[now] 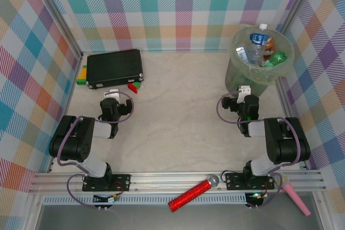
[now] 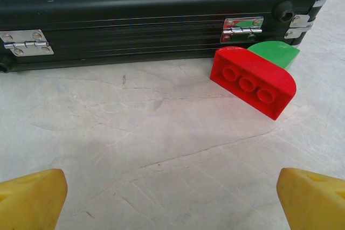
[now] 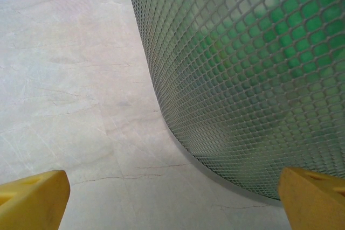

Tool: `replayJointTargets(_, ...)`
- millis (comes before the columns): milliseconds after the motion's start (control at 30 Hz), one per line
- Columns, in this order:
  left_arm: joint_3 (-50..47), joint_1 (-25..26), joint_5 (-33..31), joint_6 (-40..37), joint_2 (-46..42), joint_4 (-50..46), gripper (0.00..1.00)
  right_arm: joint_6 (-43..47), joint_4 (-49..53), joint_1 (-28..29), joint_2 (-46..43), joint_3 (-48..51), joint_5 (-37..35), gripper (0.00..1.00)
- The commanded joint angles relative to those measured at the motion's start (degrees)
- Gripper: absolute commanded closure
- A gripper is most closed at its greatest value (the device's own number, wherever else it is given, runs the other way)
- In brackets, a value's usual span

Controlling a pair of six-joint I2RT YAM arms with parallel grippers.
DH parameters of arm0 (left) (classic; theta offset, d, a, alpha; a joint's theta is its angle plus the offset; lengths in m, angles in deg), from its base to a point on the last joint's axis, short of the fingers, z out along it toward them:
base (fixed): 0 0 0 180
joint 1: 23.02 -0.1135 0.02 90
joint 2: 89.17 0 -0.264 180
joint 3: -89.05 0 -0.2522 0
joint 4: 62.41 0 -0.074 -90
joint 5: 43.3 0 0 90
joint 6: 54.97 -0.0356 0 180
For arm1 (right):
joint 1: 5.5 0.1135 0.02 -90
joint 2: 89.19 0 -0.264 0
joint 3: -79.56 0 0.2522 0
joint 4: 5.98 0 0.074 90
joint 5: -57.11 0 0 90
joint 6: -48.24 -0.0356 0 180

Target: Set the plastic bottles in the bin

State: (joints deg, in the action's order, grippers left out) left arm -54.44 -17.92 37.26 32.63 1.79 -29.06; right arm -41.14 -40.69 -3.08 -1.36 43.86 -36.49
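Red glittery tube (image 1: 190, 194) lies on near rail. Left gripper (image 1: 111, 93) spread wide, holding nothing, facing black case (image 1: 114, 67) and red brick (image 2: 253, 82). Right gripper (image 1: 246, 91) spread wide, holding nothing, just before bin (image 1: 236, 76) at far right; plastic bottles (image 1: 260, 44) piled inside it.

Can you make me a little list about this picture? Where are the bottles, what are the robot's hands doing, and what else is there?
bottles: piled inside the bin
bin: upright, far right corner
left hand: open, holding nothing, facing the black case
right hand: open, holding nothing, close to the bin's wall
beside the black case: red brick and green brick
near edge: red glittery tube
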Motion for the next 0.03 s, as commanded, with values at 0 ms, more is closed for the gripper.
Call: replayJointTargets(0,0.9,-0.4,1.1,0.6,-0.5,2.0,0.00,-0.8,0.3,-0.7,0.1,-1.3,1.5,0.01)
